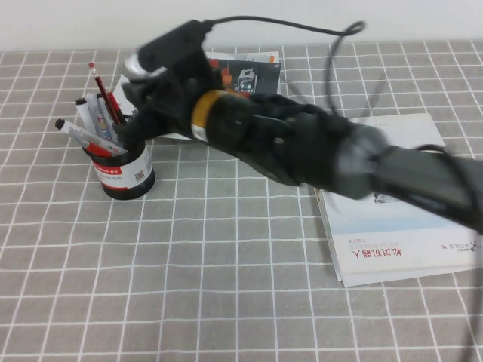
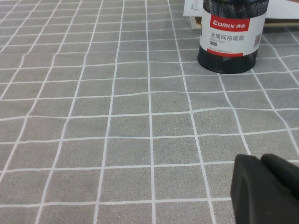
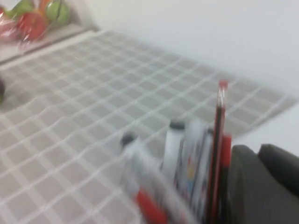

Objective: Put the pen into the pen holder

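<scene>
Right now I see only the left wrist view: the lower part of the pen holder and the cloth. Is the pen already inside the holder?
Observer: Yes. In the high view the pen stands tilted in the pen holder, among white markers.
Operator: Where is the right end effector?
Observer: The right end effector is at the holder's rim, beside the pen; its arm reaches over a white booklet.
Operator: And the left one?
Observer: The left end effector is absent from the high view; it shows only in yours, apart from the holder.

Grey checked cloth (image 1: 226, 249), black holder (image 1: 127, 177)
</scene>
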